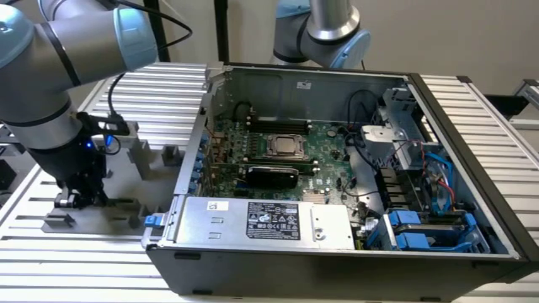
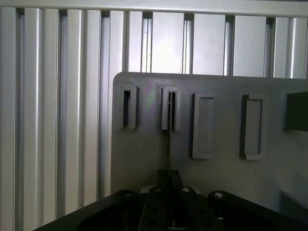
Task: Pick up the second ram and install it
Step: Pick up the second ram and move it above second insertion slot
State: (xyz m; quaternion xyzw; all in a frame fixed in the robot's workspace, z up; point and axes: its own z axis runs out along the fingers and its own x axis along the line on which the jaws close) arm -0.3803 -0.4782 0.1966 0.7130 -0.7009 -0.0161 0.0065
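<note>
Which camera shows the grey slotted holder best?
The wrist view. It looks straight onto the grey holder, so its row of slots is plain, one with the ram stick edge-on in it. In the exterior view the grey holder is low blocks beside the computer case, partly hidden by the end effector.

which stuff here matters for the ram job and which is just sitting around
For the job: second ram edge-on in the grey holder, gripper at it, motherboard.
Just there: power supply, blue drive bays, other arm.
</note>
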